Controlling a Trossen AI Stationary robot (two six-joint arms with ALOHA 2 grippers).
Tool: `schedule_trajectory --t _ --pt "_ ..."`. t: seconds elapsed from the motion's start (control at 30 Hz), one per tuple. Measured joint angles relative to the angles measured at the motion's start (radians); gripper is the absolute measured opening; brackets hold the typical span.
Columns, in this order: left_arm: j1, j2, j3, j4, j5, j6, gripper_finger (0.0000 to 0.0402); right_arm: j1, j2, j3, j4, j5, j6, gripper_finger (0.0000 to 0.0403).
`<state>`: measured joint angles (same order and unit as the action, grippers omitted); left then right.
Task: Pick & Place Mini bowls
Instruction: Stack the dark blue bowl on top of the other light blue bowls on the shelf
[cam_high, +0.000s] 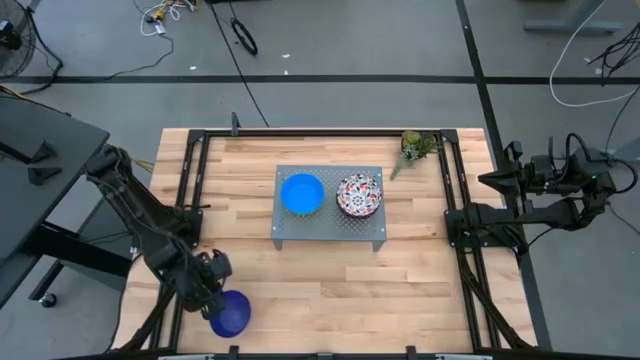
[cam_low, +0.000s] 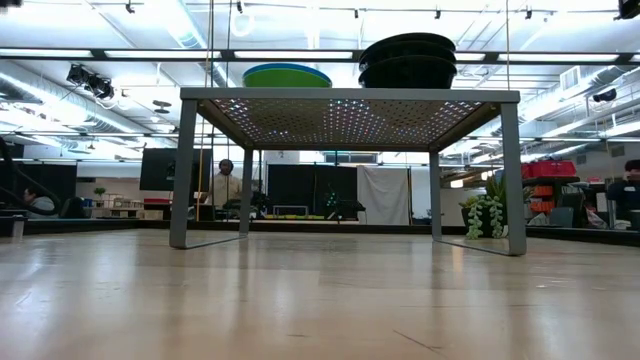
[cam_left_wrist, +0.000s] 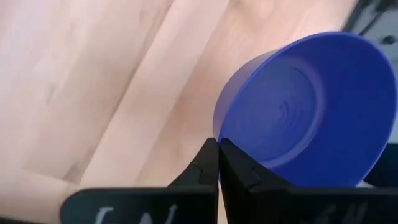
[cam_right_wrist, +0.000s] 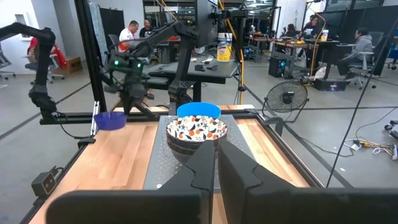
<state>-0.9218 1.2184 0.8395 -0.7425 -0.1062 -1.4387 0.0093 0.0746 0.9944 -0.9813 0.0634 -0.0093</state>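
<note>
- Carrying: I have the left claw (cam_high: 222, 303) clamped on the rim of the dark blue bowl (cam_high: 232, 313), at the near left corner of the desk (cam_high: 330, 290), well apart from the stand (cam_high: 330, 205). In the left wrist view the fingers meet on the wall of this bowl, which hangs tilted above the wood.
- Parked: the right claw (cam_right_wrist: 216, 163) waits off the right edge of the desk, its fingers nearly together and holding nothing; its camera looks across the stand toward the left arm.
- Done, as I judge it: bowls already rest on the stand's perforated top, a light blue bowl (cam_high: 301, 193) on its left half and a patterned white bowl (cam_high: 359, 195) on its right half.
- Stacks: the low view shows a green rim under the light blue one, and more than one dark rim on the patterned side, so each pile holds more than its top bowl; I cannot count the patterned ones for certain.
- Left, as I judge it: the dark blue bowl is the only one off the stand, so it appears to be the last to place.
- Count seen from above: one dark blue bowl, one light blue bowl, one patterned bowl, one stand, one potted plant (cam_high: 416, 146) near the far right corner.
</note>
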Motion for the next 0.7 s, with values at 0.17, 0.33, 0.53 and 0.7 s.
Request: schedule_trajectory --t 0.17,0.33,0.53,0.7 --pt "0.039 -0.034 0.092 -0.061 -0.080 0.102 0.0000 0.000 0.000 0.000 0.000 0.000 0.000 0.0023" --pt "0.109 -0.036 0.194 -0.143 -0.122 0.239 0.0000 0.000 0.000 0.000 0.000 0.000 0.000 0.0023" --pt "0.216 -0.036 0.302 -0.186 -0.126 0.447 0.0000 0.000 0.000 0.000 0.000 0.000 0.000 0.0023" --pt "0.315 -0.036 0.394 -0.225 -0.114 0.632 0.0000 0.000 0.000 0.000 0.000 0.000 0.000 0.0023"
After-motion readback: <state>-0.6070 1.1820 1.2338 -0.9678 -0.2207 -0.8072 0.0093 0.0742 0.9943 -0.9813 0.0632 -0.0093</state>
